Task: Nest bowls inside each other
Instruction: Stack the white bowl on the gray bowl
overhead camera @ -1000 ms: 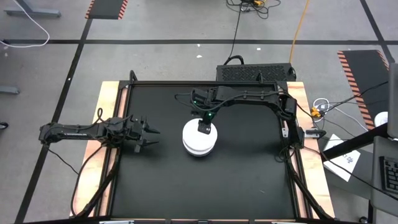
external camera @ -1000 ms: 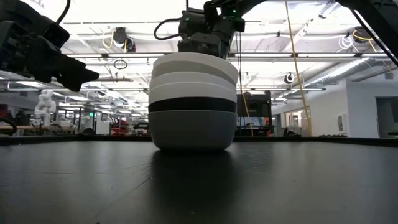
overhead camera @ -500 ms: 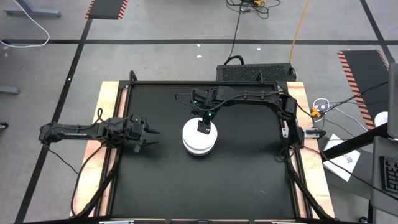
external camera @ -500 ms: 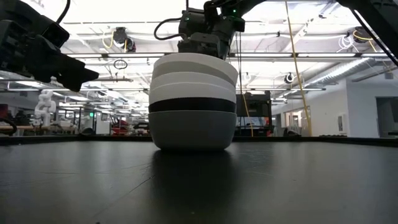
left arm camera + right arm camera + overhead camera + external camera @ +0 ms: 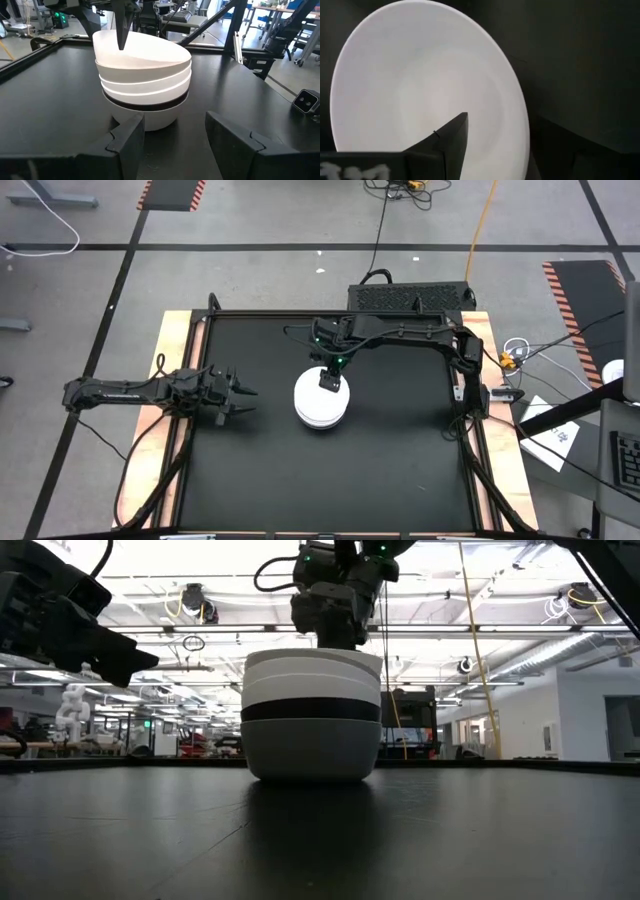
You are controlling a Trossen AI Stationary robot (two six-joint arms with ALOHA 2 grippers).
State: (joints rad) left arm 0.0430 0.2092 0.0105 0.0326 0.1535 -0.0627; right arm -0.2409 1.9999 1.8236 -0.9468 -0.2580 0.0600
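Black table [image 5: 400,460], wooden edges left and right. One stack of nested bowls [image 5: 320,404] sits directly on it, near centre. Bottom bowl pale grey [image 5: 310,748], touching tabletop; black band [image 5: 310,710] above, white bowls [image 5: 312,675] on top.
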